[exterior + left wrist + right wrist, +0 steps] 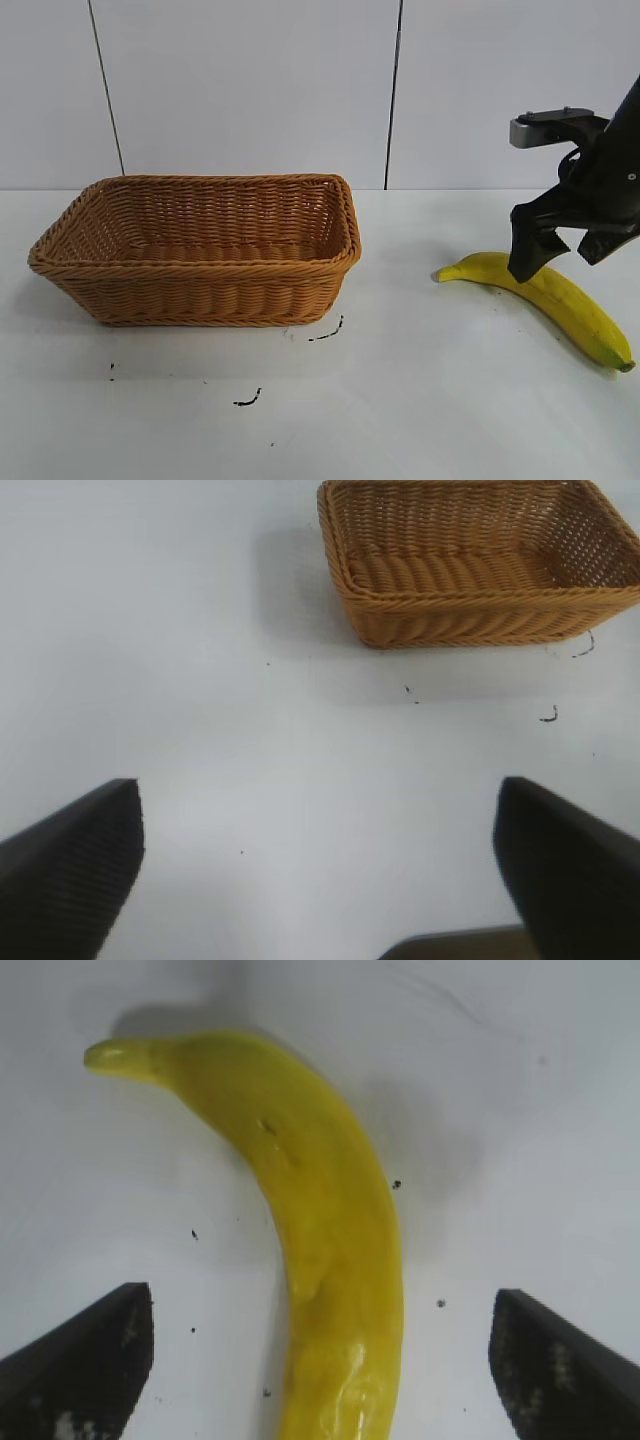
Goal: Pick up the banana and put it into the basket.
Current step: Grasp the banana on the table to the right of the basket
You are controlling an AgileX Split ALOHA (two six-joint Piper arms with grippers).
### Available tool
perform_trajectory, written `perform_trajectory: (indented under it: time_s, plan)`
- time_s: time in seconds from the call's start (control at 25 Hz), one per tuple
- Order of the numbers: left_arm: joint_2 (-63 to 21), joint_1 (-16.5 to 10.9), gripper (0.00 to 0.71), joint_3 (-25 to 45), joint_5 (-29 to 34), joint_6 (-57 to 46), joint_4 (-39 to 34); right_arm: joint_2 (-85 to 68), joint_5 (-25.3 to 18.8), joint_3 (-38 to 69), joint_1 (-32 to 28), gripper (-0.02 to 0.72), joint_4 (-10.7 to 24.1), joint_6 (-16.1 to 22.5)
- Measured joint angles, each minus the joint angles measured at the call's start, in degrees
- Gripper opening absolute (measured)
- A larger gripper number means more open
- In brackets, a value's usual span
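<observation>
from the exterior view, the rectangular tan-brown woven wicker basket (pixel 200 250) sits on the white table (pixel 400 400) with nothing inside it that i can see. the long curved yellow banana (pixel 545 300) lies flat on the table well to the right of the basket, its stem end nearest the basket. my right claw (pixel 560 250) hangs directly over the banana's middle, one black finger crossing in front of the fruit, on the side nearer the basket. a few small dark marks (pixel 325 333) dot the table just in front of the basket.

in the left wrist view, my left claw (pixel 320 870) is spread wide over bare table, holding nothing, with the basket (pixel 480 570) well beyond it. i judge this arm is idle.

in the right wrist view, my right claw (pixel 320 1360) is wide, its two dark fingers (pixel 85 1360) standing on either side of the banana (pixel 320 1230), apart from its skin. the fruit runs between them lengthwise.

i judge the step is the approach to the grasp, nothing lifted yet. next i should drop lower, close across the banana's thick middle, then lift and carry it over to the basket.
</observation>
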State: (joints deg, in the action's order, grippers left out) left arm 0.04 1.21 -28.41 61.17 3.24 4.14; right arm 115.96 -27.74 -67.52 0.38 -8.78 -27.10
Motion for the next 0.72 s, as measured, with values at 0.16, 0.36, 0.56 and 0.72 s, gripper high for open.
perform_trajectory:
  time_s: [0.16, 0.36, 0.56, 0.72]
  plan:
    - [0.0, 0.0, 0.690, 0.0, 0.0, 0.0, 0.0, 1.8, 0.1, 0.0, 0.0, 0.638, 0.0, 0.0]
    - [0.0, 0.0, 0.690, 0.0, 0.0, 0.0, 0.0, 2.0, 1.5, 0.0, 0.0, 0.593, 0.0, 0.4]
    - [0.0, 0.0, 0.690, 0.0, 0.0, 0.0, 0.0, 2.0, 1.6, -0.2, 0.0, 0.382, 0.0, 1.5]
    - [0.0, 0.0, 0.690, 0.0, 0.0, 0.0, 0.0, 2.0, 1.3, -0.2, 0.0, 0.303, 0.2, 1.0]
